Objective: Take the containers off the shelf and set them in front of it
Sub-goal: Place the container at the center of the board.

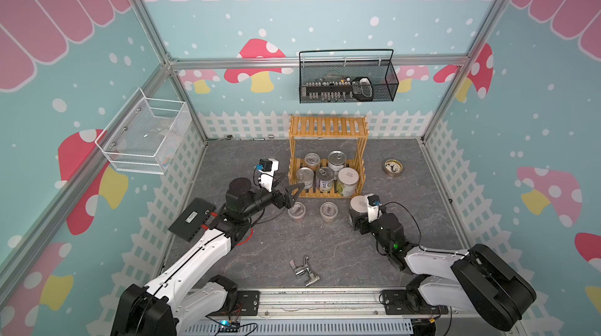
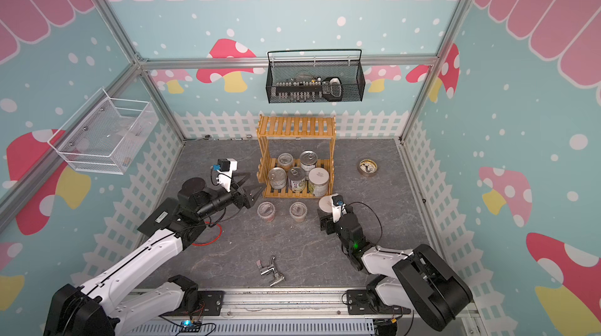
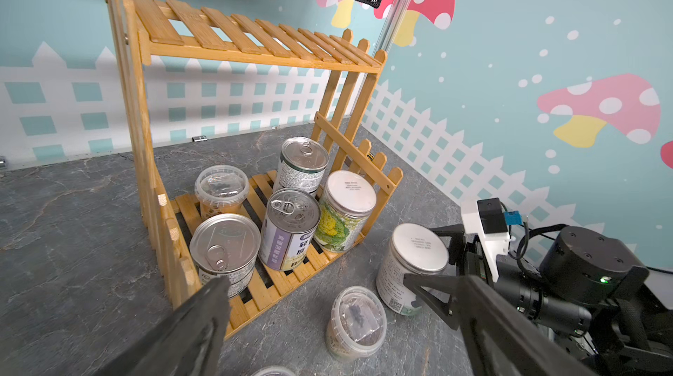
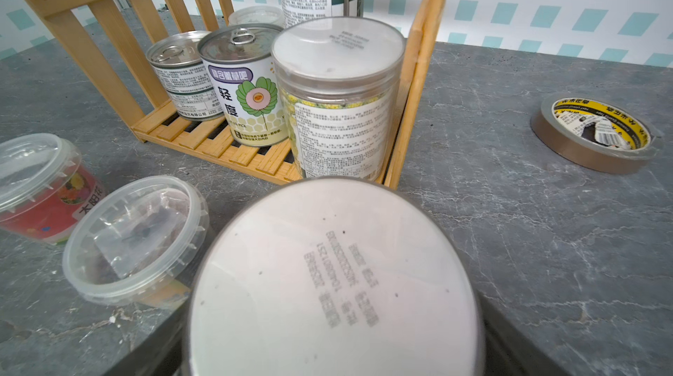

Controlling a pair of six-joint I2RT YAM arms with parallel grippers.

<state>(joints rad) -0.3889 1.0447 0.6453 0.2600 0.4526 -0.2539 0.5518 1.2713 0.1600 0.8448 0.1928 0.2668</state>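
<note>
The shelf [image 1: 328, 126] stands at the back of the grey table [image 1: 253, 158] with its top tier bare. Its lower tier holds five containers: a front-left tin [image 1: 305, 176], a purple-label tin [image 1: 324, 179] and a shelf jar [image 1: 347, 181] along the front edge, and a shelf tub [image 1: 312, 160] and a green tin [image 1: 336, 159] behind them. The left gripper [image 1: 296, 195] has its jaws spread wide and holds nothing. It hovers at the shelf's front left corner. In the left wrist view one finger [image 3: 204, 319] lies just outside the side rail below the front-left tin [image 3: 224, 243], and the other lies well over towards the table jar [image 3: 415, 257]. Two clear tubs, a red-label tub [image 1: 297, 211] and a plain tub [image 1: 328, 211], stand upright on the table just in front of the shelf, between the two arms. The table jar [image 1: 357, 206] stands upright beside the shelf's front right corner. The right gripper [image 1: 357, 216] grips it with its jaws on either side. The jar's white lid fills the right wrist view [image 4: 327, 283].
</note>
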